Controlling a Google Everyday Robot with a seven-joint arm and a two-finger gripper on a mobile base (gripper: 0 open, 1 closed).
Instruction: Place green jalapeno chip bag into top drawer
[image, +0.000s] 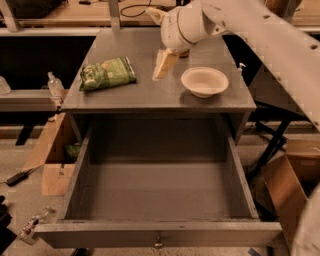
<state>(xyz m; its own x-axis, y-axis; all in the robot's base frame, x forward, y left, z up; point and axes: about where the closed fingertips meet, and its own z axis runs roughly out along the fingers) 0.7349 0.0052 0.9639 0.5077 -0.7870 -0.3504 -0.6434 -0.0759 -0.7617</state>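
The green jalapeno chip bag (106, 73) lies flat on the left side of the grey cabinet top (150, 95). The gripper (163, 66) hangs from the white arm above the middle of the cabinet top, to the right of the bag and apart from it, left of the bowl. It holds nothing that I can see. The top drawer (157, 235) is pulled fully out below the cabinet top, its inside bare, with a small knob on its front panel.
A white bowl (204, 81) sits on the right of the cabinet top. Something stands hidden behind the arm at the back. Cardboard boxes (50, 160) stand on the floor left and right (287, 195) of the drawer. A plastic bottle (55, 85) stands on the left.
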